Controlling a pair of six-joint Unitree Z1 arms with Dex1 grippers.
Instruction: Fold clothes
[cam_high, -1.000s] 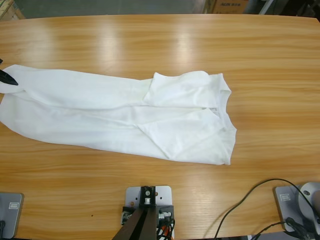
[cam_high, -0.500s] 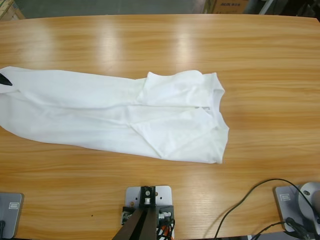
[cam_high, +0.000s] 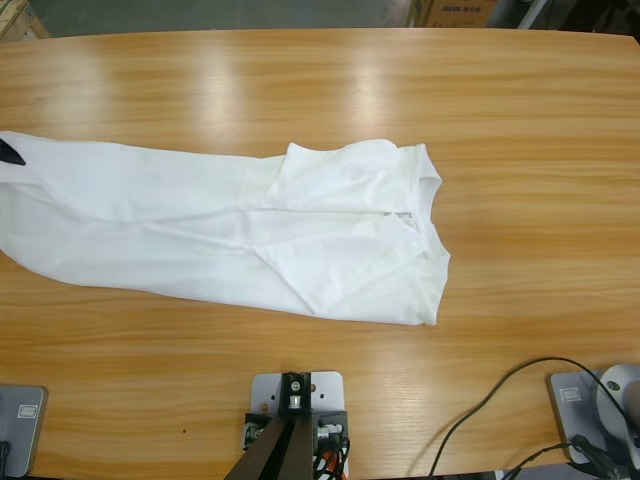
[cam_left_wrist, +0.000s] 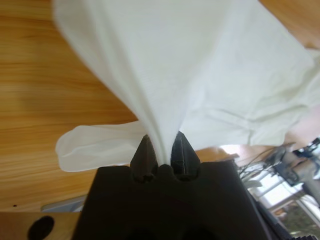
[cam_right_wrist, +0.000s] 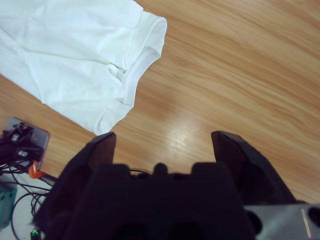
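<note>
The clothes are one white T-shirt (cam_high: 250, 235), folded lengthwise into a long strip, its collar end at the right and its hem end running off the left edge. At that left edge my left gripper (cam_high: 10, 152) shows only as a black tip on the cloth. Seen from the left wrist, the left gripper (cam_left_wrist: 164, 150) is shut on a gathered bunch of the T-shirt (cam_left_wrist: 200, 65), which fans out above the table. My right gripper (cam_right_wrist: 162, 142) is open over bare wood, apart from the T-shirt's (cam_right_wrist: 75, 55) collar end.
The wooden table (cam_high: 540, 130) stretches bare to the right of and behind the shirt. A black cable (cam_high: 500, 390) loops at the front right edge. Cardboard boxes (cam_high: 450, 12) stand beyond the far edge.
The whole T-shirt has slid leftward across the table, its collar end moving about 25 pixels left. The left gripper's tip has drawn further off the left edge with the hem.
</note>
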